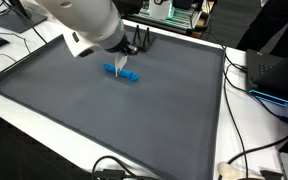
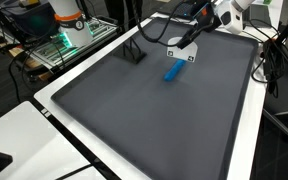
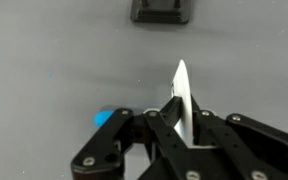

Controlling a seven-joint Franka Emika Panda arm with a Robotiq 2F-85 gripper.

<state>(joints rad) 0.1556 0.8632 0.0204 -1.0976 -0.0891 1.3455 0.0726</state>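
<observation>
My gripper (image 3: 181, 122) is shut on a thin white flat piece (image 3: 182, 85), held edge-on between the fingers. In both exterior views the gripper (image 1: 122, 62) (image 2: 184, 46) hangs just above the grey mat (image 1: 104, 115) (image 2: 154, 115) with the white piece (image 2: 180, 54) at its tip. A blue oblong object (image 1: 123, 76) (image 2: 171, 70) lies on the mat right beside and below the gripper; in the wrist view its blue end (image 3: 105, 117) shows left of the fingers. Whether the white piece touches it cannot be told.
A small black stand (image 2: 134, 54) (image 1: 141, 45) (image 3: 162, 10) sits on the mat at its far edge. The mat lies on a white table (image 2: 54, 105). Cables (image 1: 246, 80) and electronics lie beyond the mat's edges.
</observation>
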